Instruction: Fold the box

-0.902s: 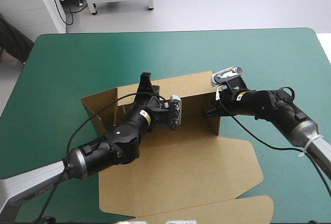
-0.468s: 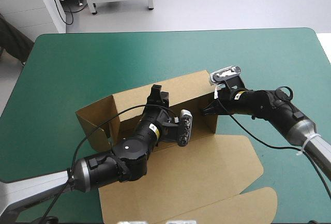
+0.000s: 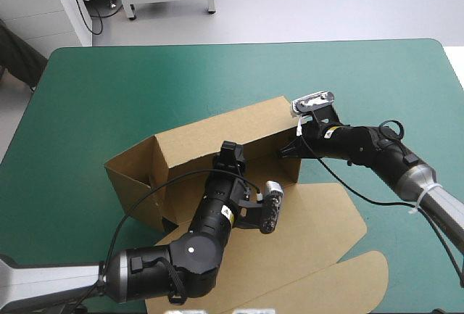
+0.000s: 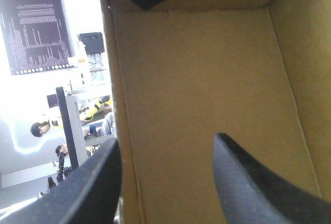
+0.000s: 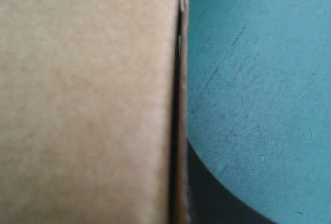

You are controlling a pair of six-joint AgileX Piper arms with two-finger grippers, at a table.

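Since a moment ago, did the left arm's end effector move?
Yes. In the high view, the left end effector has moved away from the far edge of the table, toward the near edge and somewhat to the right.

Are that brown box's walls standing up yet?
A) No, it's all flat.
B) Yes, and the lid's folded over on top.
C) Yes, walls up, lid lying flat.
C: the box has raised walls, and its lid lies flat on the table.
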